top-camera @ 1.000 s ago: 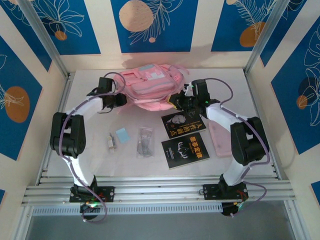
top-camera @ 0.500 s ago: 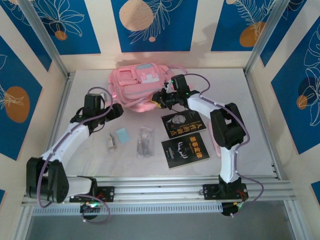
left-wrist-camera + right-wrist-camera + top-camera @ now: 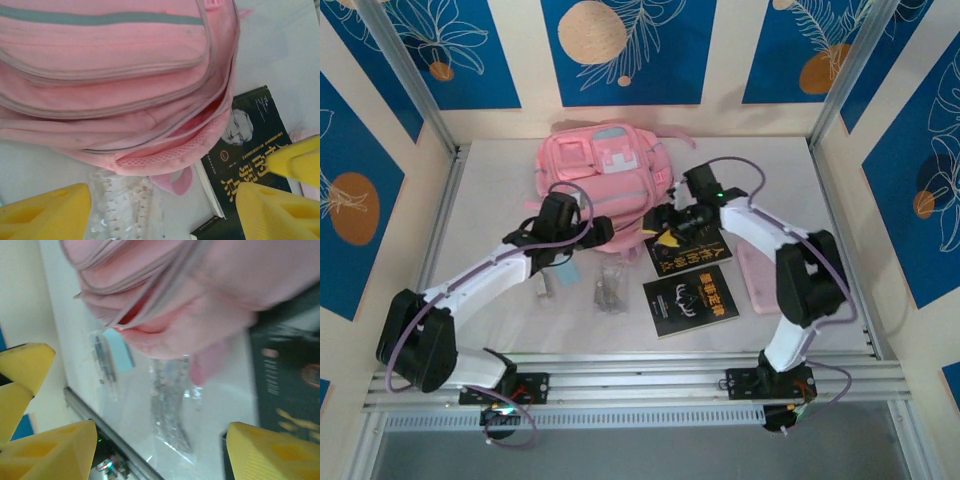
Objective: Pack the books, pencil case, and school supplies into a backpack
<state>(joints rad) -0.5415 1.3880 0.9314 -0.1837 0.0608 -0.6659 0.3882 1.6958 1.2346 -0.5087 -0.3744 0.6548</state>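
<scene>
Your left jaws are standing wide open and gripping nothing. Their yellow fingers (image 3: 45, 212) are hovering at the near edge of the backpack (image 3: 115, 75), over the clear packet (image 3: 125, 205). Your right jaws are also gaping wide and empty, with their fingers (image 3: 272, 452) hanging above the face book's edge, beside the backpack's slightly parted zip.

The backpack is lying flat at the far middle of the bench (image 3: 790, 160), front pockets facing up. The face book (image 3: 688, 252) is lying just in front of it, partly under the right wrist. The emblem book (image 3: 690, 300) is lying just beside that one, nearer you.

The pencil case (image 3: 757, 285) is resting right of the books, partly under the right arm. The light-blue square (image 3: 120, 352) is lying close to the backpack's edge.
</scene>
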